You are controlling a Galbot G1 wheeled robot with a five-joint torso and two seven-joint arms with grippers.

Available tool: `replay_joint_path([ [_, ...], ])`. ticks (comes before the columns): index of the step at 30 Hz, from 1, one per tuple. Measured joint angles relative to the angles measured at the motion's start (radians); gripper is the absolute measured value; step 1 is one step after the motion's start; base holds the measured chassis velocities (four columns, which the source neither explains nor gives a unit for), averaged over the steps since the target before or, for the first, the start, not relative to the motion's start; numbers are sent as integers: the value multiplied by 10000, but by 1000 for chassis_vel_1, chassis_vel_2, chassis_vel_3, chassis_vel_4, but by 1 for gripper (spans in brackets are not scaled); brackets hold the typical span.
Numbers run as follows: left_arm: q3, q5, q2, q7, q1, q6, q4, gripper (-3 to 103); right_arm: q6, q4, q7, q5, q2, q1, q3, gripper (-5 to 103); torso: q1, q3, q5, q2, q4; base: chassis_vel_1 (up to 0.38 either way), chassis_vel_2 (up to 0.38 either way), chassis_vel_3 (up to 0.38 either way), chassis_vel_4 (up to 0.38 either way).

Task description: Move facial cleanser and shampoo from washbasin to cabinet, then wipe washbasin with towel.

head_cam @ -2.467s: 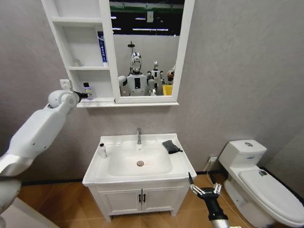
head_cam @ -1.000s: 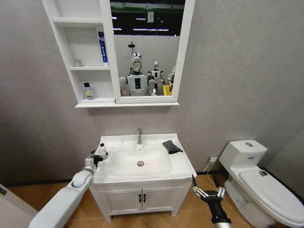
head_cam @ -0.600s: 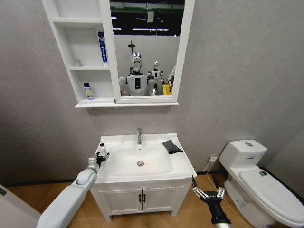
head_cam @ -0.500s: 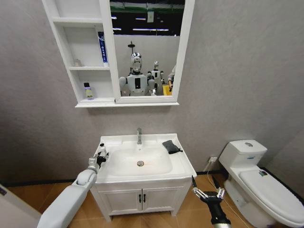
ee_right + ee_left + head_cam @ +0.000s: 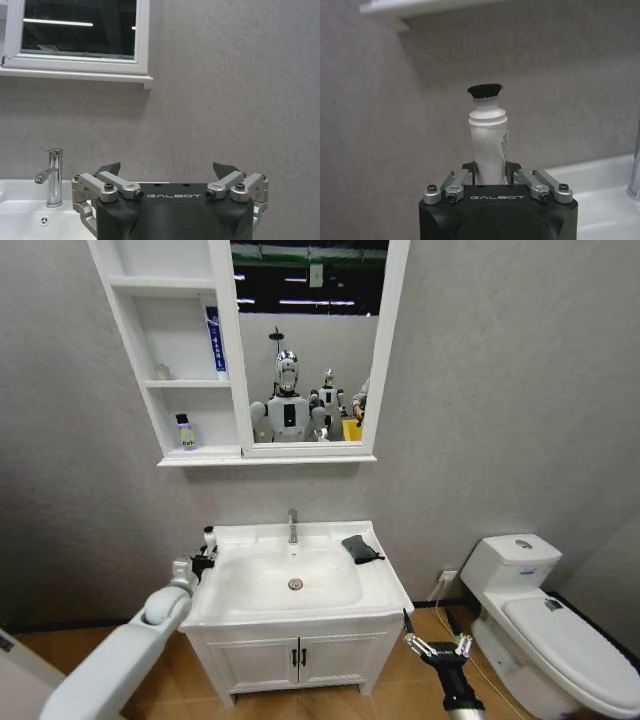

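Grey wall is backing the washbasin (image 5: 385, 585), where the left gripper (image 5: 203, 562) is gripping the white bottle (image 5: 209, 537) at nine o'clock, needing a lift to the cabinet (image 5: 130, 330), while the right gripper (image 5: 437, 645) is hanging with jaws wide.

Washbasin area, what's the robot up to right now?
The left claw is shut on a white bottle with a dark cap, held at the washbasin's left edge. One bottle already stands on the cabinet's bottom shelf. The dark towel lies by the tap, and the right claw hangs open, low by the vanity.

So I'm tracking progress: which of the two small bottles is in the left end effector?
The white bottle with the dark cap, gripped by the left end effector at the washbasin's left edge; the yellow-labelled bottle stands on the cabinet's lowest shelf.
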Motion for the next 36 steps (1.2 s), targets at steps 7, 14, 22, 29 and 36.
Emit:
replay_joint_path([
  [7, 604, -3055, 1657, -1532, -2704, 2656, -1952, 30, 36, -64, 0, 6, -3, 122, -23, 100, 0, 0, 3, 1, -7, 0, 0, 0, 0],
  [14, 2669, -5454, 1702, -2461, -7189, 3898, -928, 30, 144, -196, -5, 54, 18, 175, -8, 100, 1, -1, 1, 2, -9, 0, 0, 0, 0],
  [22, 4706, -5715, 317, -2527, -10205, 4093, 1743, 30, 267, -250, -6, 291, -24, 150, 199, 100, 1, 1, 0, 1, -5, 0, 0, 0, 0],
  [29, 5259, -5488, -950, -2508, -11036, 4181, 3359, 30, 303, -261, -4, 480, -61, 109, 344, 100, 1, 1, 1, 0, -6, 0, 0, 0, 0],
  [36, 5435, -4952, -1900, -2313, -11260, 4002, 4482, 30, 341, -340, 13, 652, -89, 111, 486, 100, 2, 1, 2, 0, -9, 0, 0, 0, 0],
])
